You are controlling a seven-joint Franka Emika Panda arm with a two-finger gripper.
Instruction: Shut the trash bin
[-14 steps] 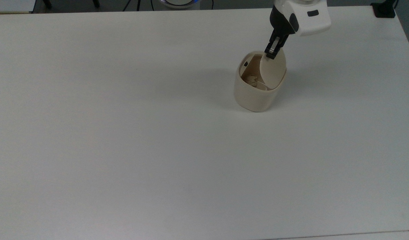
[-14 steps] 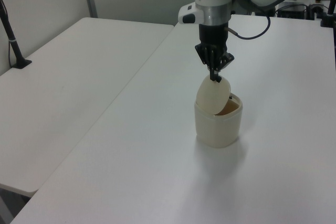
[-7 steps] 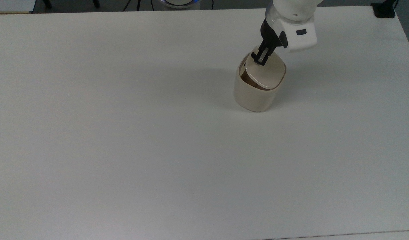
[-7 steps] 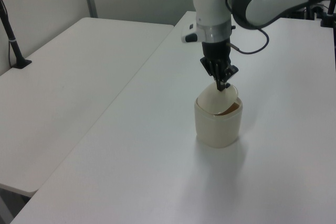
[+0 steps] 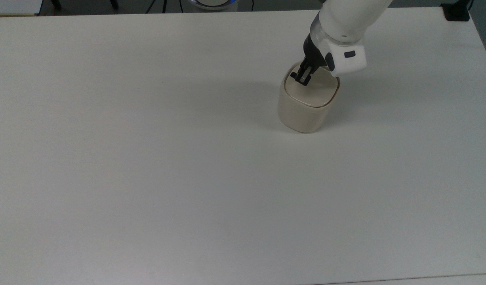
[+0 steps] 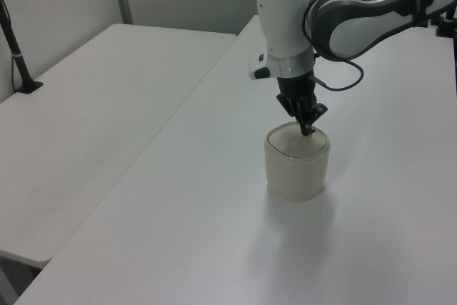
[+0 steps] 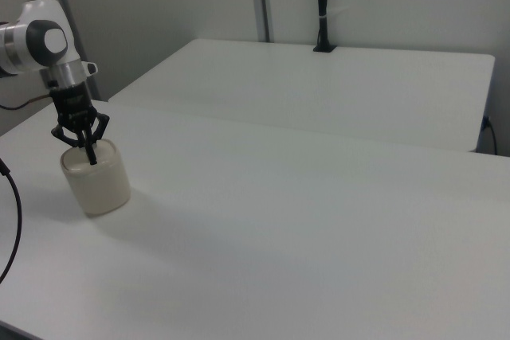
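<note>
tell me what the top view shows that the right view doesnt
The top view looks down on the lid, lying flat in the rim, with the tool on its far left corner. The right view shows a second table behind and a black post standing on it. Both show the trash bin with the tool touching its top.

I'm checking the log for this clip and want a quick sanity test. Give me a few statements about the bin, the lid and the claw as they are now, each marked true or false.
1. The lid lies flat across the top of the trash bin. True.
2. The claw is at the lid, near the corner at the top view's upper left. True.
3. The bin lies on its side. False: it stands upright on the white table.
4. Crumpled paper shows inside the bin. False: the lid covers the opening.
5. A second bin stands beside it. False: only one bin is on the table.
</note>
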